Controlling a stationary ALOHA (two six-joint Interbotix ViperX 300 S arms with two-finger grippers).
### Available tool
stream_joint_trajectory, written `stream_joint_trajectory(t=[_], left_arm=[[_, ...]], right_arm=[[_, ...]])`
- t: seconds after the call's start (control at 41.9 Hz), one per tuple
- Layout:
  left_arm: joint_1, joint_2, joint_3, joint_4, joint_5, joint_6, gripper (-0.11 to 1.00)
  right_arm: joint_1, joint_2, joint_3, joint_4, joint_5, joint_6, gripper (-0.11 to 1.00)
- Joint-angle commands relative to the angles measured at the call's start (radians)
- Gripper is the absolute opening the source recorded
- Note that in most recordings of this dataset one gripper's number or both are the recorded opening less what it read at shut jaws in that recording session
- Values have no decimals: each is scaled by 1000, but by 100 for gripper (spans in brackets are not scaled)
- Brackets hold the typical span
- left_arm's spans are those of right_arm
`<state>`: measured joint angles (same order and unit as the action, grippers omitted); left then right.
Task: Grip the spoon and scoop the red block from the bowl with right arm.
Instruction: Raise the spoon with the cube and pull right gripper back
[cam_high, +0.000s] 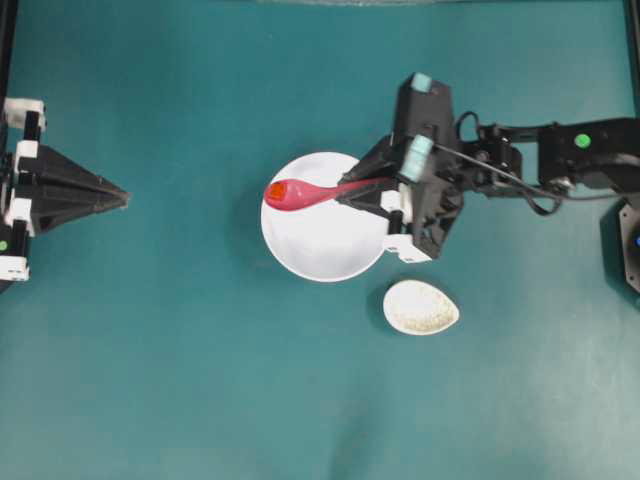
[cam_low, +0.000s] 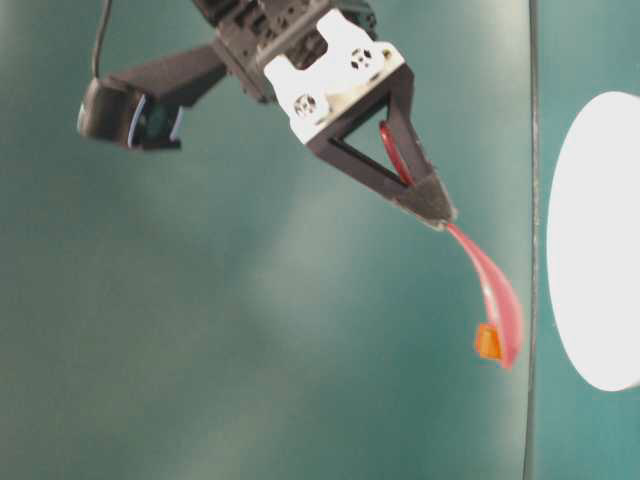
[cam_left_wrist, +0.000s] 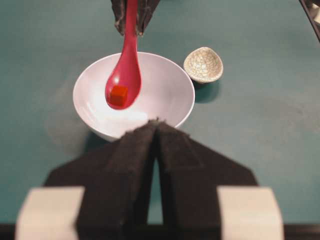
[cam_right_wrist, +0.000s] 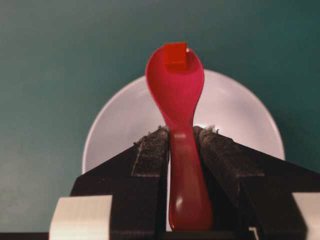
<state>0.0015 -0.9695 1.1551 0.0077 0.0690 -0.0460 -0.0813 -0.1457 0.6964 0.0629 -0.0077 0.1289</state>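
The right arm (cam_high: 520, 165) reaches in from three o'clock, and its fingers (cam_right_wrist: 181, 145) are clamped on the handle of the pink spoon (cam_high: 305, 192), one pad on either side of the stem. From the right wrist view the handle runs back between the pads and the scoop juts out ahead, over the white bowl (cam_high: 325, 245).

The red block (cam_high: 276, 189) sits in the spoon's scoop, out near the tip. From above, the scoop lies over the bowl's rim at about ten o'clock. The left wrist view shows the spoon held up off the bowl's floor, with the cube resting in the hollow. In the table-level view the spoon slopes down from the fingertips and the orange cube clings to the scoop's face.

A small speckled egg-shaped dish (cam_high: 421, 307) stands on the teal bench (cam_high: 180, 380) just beside the bowl, at about five o'clock from it.

Over at nine o'clock the left gripper (cam_high: 120, 198) hangs well apart from the bowl, its fingers pressed together at the tips, holding nothing.
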Motion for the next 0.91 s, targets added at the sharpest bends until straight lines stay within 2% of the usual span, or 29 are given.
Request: stream_joint_trajectory(t=[0.0,0.454,0.764,0.883], left_arm=[[0,3,-20,2,-9,0,0],[2,11,-20,2,-3,-2,0],[0,15,-20,2,-3,-2,0],[0,17,-20,2,-3,-2,0]], right_arm=[[3,-43,20,-9,-61,-3,25],[15,-193,199,-8,-270,-3,25],[38,-249,232,-29,-270,-14,25],[43,-265,216,-31,-255,-15,25]])
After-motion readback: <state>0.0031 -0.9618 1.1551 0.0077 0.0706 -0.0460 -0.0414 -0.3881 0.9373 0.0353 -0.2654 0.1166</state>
